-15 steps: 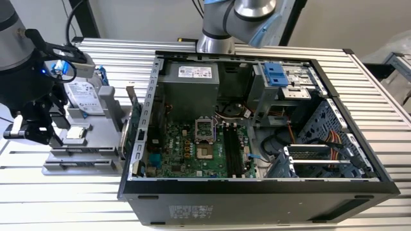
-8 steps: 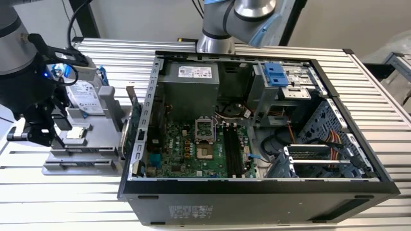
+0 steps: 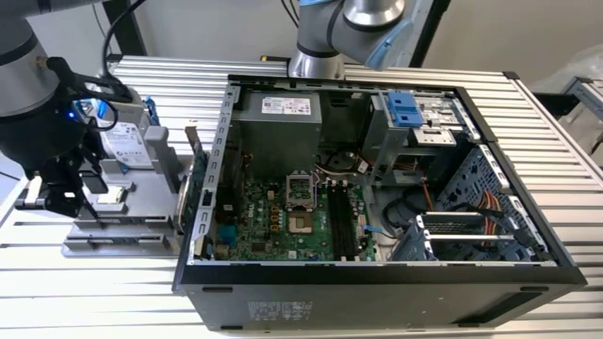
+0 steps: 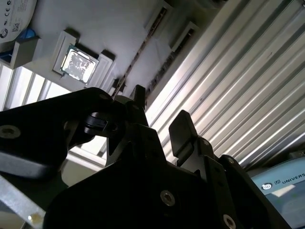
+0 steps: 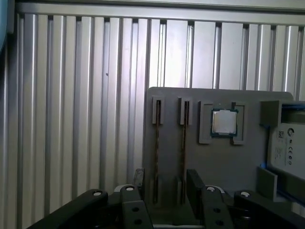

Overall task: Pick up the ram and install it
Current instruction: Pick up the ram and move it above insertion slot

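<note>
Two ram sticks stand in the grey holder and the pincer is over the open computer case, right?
No. The exterior view shows the pincer over the grey holder, beside the computer case; the first wrist view shows two ram sticks standing in that holder.

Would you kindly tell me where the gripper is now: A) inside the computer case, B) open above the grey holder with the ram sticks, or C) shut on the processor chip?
B: the gripper hangs open over the grey holder, whose two ram sticks stand in their slots.
</note>
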`<state>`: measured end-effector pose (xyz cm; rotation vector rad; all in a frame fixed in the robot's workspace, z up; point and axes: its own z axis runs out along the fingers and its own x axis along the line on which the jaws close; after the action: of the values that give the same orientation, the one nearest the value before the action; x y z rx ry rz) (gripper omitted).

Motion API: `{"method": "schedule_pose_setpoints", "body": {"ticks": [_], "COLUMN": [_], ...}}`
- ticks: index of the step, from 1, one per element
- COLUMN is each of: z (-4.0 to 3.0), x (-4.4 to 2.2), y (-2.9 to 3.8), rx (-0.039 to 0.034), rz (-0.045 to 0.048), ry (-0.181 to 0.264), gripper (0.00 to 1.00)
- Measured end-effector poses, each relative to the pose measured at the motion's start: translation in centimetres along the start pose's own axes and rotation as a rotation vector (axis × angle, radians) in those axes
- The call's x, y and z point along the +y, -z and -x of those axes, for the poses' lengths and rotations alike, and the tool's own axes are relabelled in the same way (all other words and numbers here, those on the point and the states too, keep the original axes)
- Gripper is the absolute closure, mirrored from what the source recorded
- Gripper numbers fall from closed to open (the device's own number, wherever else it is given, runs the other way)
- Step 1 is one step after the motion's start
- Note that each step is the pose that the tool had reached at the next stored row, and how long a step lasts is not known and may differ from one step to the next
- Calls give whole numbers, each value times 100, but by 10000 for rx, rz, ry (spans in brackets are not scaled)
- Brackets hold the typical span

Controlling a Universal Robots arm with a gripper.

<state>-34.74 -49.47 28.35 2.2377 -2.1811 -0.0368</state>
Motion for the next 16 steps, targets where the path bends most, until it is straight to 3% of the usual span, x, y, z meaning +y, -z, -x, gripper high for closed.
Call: {"method": "schedule_pose_setpoints", "body": {"ticks": [16], "z": [24], "x": [-5], "y": [-151], "rx": [-1], "rz": [-1], "ry": [-3], "gripper": [0]}}
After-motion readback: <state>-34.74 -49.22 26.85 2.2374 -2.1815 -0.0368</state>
